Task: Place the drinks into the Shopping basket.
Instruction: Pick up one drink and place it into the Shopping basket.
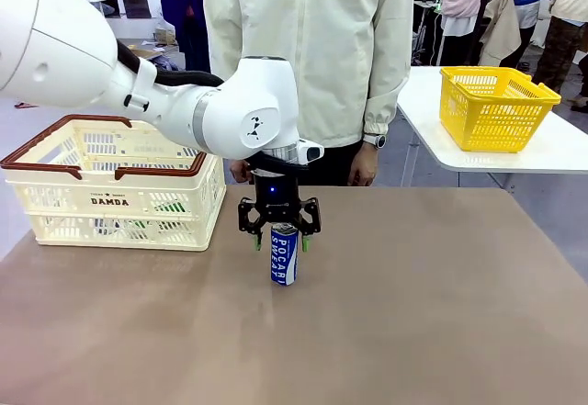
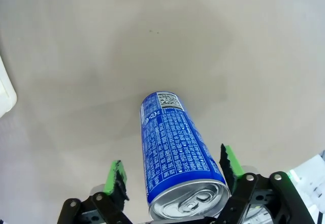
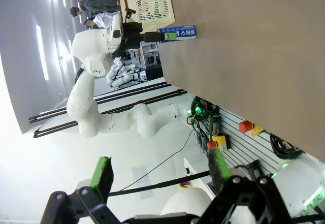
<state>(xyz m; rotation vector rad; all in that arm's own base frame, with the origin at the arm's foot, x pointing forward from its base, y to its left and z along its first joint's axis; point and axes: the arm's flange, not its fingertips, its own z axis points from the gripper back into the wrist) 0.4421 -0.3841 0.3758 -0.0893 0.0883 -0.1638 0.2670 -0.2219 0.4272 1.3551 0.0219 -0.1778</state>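
Now: tool over the can

Left tool hangs over the blue can, fingers apart on each side. The can stands on the brown surface, near the Shopping basket. Right tool is spread wide.

Bright even indoor light, soft shadows, wide-angle wrist distortion

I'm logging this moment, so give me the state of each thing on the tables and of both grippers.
Blue can: upright on the table, between open fingers.
Shopping basket: upright, something green inside.
Yellow basket: upright on the white table.
Left gripper: open, straddling the can's top.
Right gripper: open, holding nothing.
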